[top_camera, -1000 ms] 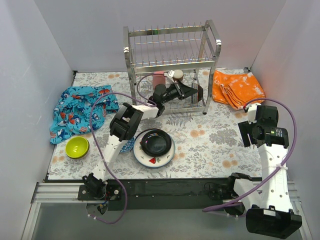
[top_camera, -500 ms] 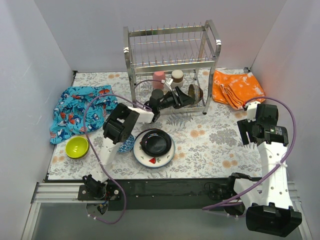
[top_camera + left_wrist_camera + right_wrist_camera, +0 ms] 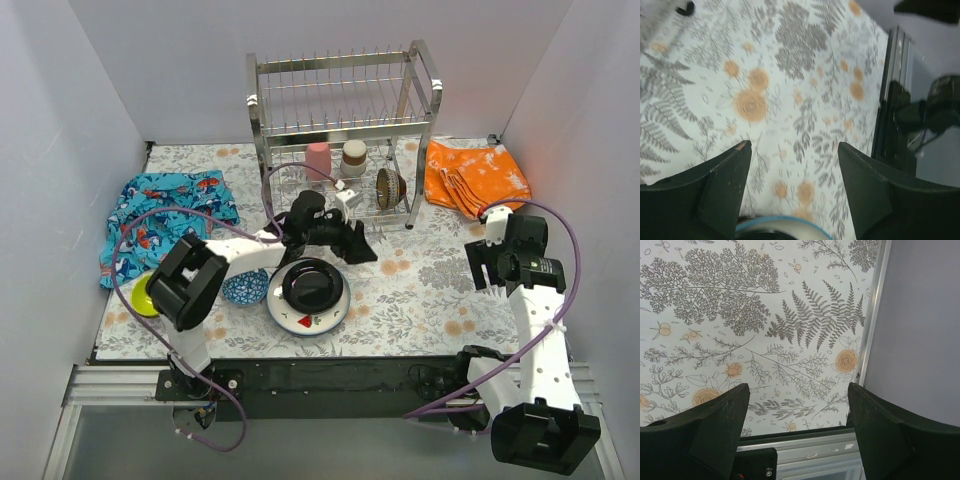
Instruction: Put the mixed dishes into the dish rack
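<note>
The dish rack [image 3: 340,110] stands at the back. On its lower shelf are a pink cup [image 3: 317,158], a tan cup [image 3: 353,155] and a brown patterned bowl [image 3: 387,187] resting on edge. A black plate [image 3: 312,285] lies on a white plate [image 3: 303,321] in front, with a blue patterned bowl [image 3: 245,287] to its left. A lime bowl [image 3: 141,293] is partly hidden by the left arm. My left gripper [image 3: 360,245] [image 3: 793,146] hangs open over the mat, just right of the plates and holding nothing. My right gripper [image 3: 478,265] [image 3: 797,387] is open and empty near the right edge.
A blue patterned cloth [image 3: 165,220] lies at the left and an orange cloth [image 3: 475,178] at the back right. The rack's upper slotted shelf holds nothing. The metal front rail [image 3: 805,447] and the grey side wall [image 3: 920,330] are close to my right gripper.
My left gripper opened inside the rack's lower shelf, left the brown patterned bowl there, and pulled back toward the plates. The right arm shifted slightly left.
</note>
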